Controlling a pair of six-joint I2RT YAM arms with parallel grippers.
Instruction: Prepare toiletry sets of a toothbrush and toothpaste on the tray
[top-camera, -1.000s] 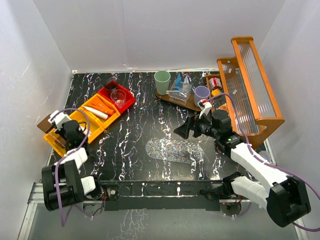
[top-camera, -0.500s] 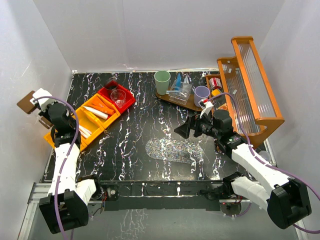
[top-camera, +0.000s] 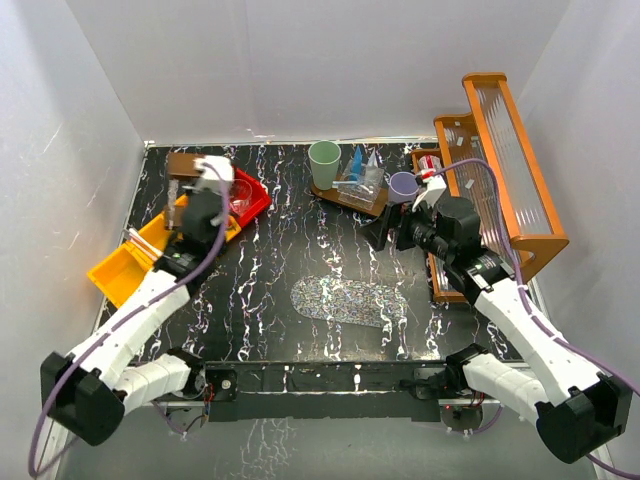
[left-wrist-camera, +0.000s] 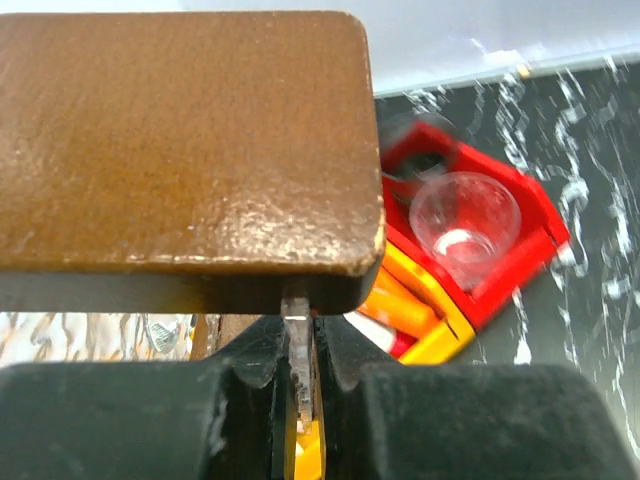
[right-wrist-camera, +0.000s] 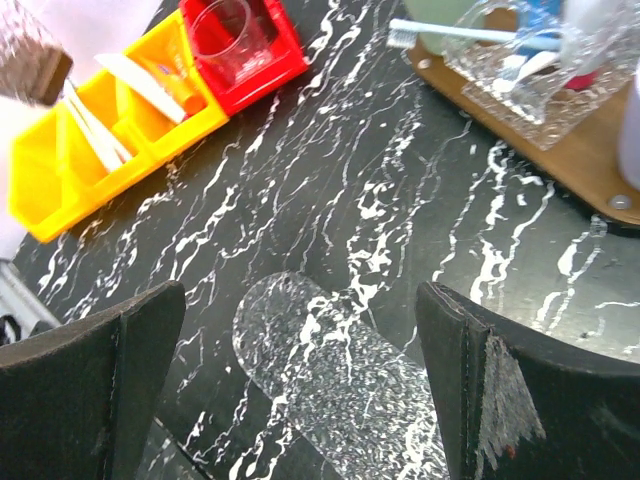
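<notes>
Two arms | your left gripper (left-wrist-camera: 300, 372) clamps a clear panel with brown rounded-corner wooden ends (left-wrist-camera: 180, 140), clear glass cup (left-wrist-camera: 465, 215) ahead-right of it in red plastic bin (left-wrist-camera: 530, 215) | right gripper (right-wrist-camera: 300, 390) spread empty, farther off.

I2RT YAM pair, seen fr. above: left arm (top-camera: 135, 310) & right arm (top-camera: 520, 320) both w/ white link shells, black motor joints and chunky black bases. A purple cable (top-camera: 470, 162) loops along each. Wrist cams show broad matte-black fingers (right-wrist-camera: 95, 385); one inner pad (right-wrist-camera: 505, 400) is scuffed grey, w/ a small reddish fleck.
</notes>
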